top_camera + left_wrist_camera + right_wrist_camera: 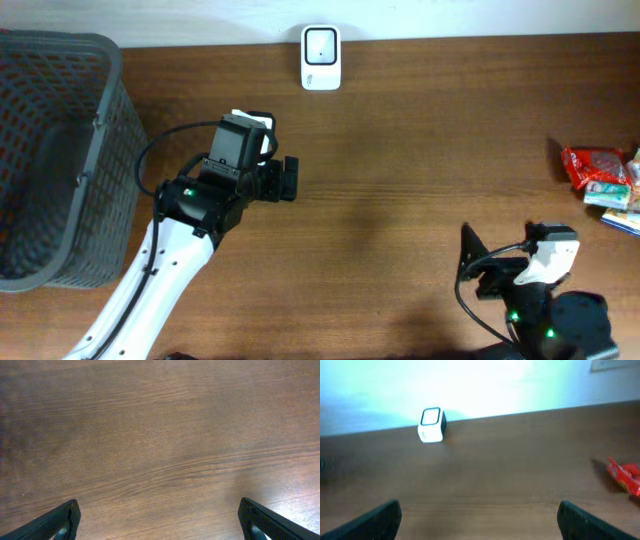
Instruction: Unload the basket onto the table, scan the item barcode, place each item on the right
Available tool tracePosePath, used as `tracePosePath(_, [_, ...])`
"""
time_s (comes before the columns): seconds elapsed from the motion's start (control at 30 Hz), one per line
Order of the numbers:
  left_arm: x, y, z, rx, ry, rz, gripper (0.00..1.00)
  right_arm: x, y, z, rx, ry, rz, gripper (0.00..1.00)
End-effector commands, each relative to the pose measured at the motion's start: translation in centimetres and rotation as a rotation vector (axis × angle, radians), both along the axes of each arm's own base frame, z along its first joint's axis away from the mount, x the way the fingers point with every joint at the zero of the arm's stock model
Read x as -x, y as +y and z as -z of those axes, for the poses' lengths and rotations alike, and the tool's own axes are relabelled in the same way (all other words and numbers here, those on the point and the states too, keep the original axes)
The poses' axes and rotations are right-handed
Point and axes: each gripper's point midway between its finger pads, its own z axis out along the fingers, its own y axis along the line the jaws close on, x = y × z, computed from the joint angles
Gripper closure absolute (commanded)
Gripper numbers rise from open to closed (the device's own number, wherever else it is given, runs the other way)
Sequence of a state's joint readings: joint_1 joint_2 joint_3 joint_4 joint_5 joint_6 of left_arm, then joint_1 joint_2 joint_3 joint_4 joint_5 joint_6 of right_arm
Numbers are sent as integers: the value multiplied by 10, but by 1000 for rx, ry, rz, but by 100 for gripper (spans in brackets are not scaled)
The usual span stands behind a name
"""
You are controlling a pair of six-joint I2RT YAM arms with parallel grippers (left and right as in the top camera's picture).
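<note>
The white barcode scanner (320, 57) stands at the table's far edge, its dark window facing up; the right wrist view shows the scanner (431, 424) far ahead on the left. The items lie at the right edge: a red packet (595, 165) and a blue-and-white packet (622, 205) beside it. The red packet (625, 475) also shows in the right wrist view. My left gripper (291, 180) hovers open left of centre, over bare wood (160, 435). Near the front right, my right gripper (474, 266) is open and empty, well short of the packets.
A large grey mesh basket (95, 130) fills the left end of the table, just behind my left arm. The wall runs along the far edge behind the scanner. Bare brown wood lies between the two grippers.
</note>
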State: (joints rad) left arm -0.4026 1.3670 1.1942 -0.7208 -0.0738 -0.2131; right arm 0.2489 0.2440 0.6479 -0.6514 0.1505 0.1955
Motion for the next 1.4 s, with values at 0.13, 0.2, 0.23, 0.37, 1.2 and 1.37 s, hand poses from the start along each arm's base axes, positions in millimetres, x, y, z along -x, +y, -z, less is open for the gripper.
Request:
tracePosePath(0.13, [0, -1, -3, 9, -4, 3, 1, -15, 11, 16, 75, -226, -59, 1])
tracePosePath(0.2, [0, -1, -3, 9, -4, 3, 1, -19, 11, 19, 67, -267, -54, 1])
tracePosePath(0.23, [0, -1, -3, 9, -4, 3, 1, -21, 11, 22, 63, -290, -55, 1])
tracePosePath(0.37, [0, -1, -3, 9, -5, 3, 1, -25, 6, 30, 65, -315, -31, 1])
tracePosePath(1.2, [0, -1, -3, 9, -5, 3, 1, -42, 1, 67, 192, -375, -25, 1])
tracePosePath(1.37, [0, -1, -3, 9, -5, 3, 1, -42, 2, 114, 165, -182, -47, 2])
